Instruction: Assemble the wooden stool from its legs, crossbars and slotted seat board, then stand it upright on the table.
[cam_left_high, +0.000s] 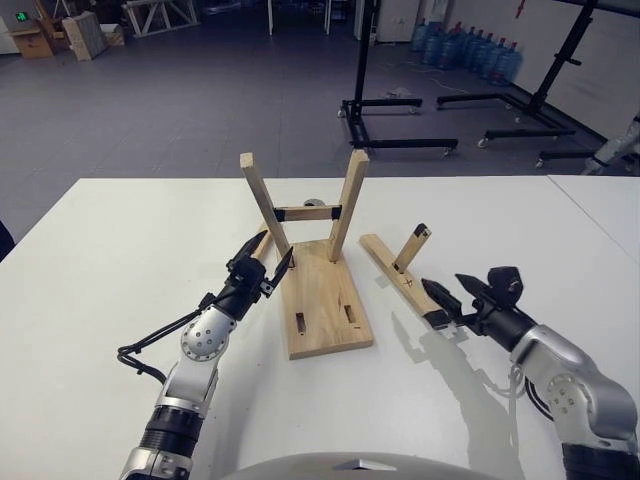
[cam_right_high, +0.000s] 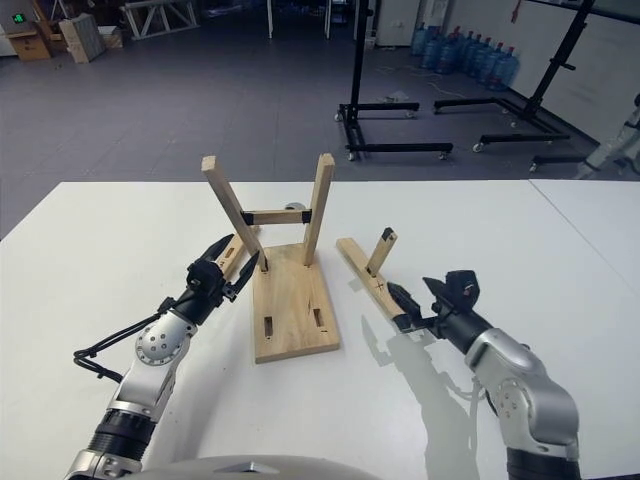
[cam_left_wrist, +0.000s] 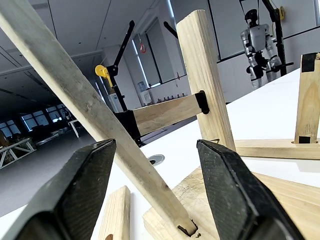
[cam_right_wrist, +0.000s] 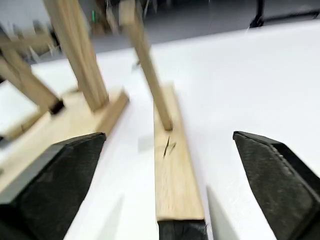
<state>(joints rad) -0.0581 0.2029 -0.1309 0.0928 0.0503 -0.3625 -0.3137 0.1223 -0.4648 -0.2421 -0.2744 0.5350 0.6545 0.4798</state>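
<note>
At the board's (cam_left_high: 325, 300) far-left slot, a seated leg (cam_left_high: 263, 200) is closely faced by the part-open left gripper (cam_left_high: 270, 255), apparently for steadying, while right of the board a loose leg's (cam_left_high: 395, 270) near end is bracketed by the spread right gripper (cam_left_high: 452, 295), likely for pickup.

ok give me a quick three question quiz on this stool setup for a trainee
1. True or false: all four legs stand in the seat board.
2. The loose leg with a crossbar stuck in it lies: A) left of the seat board, B) right of it, C) on top of it.
3. Fill in: at the seat board's near end, ___ slots are empty.
Key: 1 false, only two standing legs are in it; 2 B; 3 two.
</note>
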